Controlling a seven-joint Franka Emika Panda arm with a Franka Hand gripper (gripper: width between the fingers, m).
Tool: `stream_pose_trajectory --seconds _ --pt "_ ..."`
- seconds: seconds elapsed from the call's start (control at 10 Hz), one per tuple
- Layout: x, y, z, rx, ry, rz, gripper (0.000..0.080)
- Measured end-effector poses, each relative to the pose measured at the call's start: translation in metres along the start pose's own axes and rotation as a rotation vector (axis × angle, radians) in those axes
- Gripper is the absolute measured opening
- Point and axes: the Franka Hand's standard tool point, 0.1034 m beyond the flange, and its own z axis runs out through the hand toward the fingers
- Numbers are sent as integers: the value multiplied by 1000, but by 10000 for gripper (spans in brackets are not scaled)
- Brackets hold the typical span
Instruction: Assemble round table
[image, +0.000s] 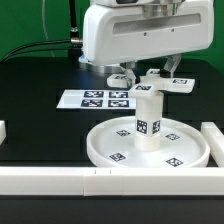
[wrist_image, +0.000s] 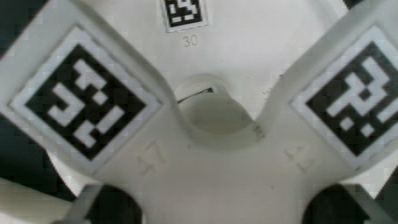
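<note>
One risk is noted: misalignment. The cross-shaped foot (image: 160, 85) is held just above the post (image: 148, 120), and its centre hole (wrist_image: 217, 115) seems lined up with the post's top. If it shifts while being lowered, the foot may be seated askew, or the post may be tipped on the round disc (image: 108, 141), where the post stands upright at the middle. Pincer (image: 138, 76): closed across the foot's middle, with the fingers (wrist_image: 103, 205) in the notches between its arms. A firm grip is judged likely but is not confirmed. The foot is thus placed at the pincer's tips, over the post.
</note>
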Motion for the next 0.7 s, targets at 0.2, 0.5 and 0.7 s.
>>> stream_pose_trajectory --seconds 0.2,0.5,0.7 --pt "-1 2 0 7 4 88 442" --pt "2 2 1 53 32 481 442" --pt "5 0 1 49 49 573 442"
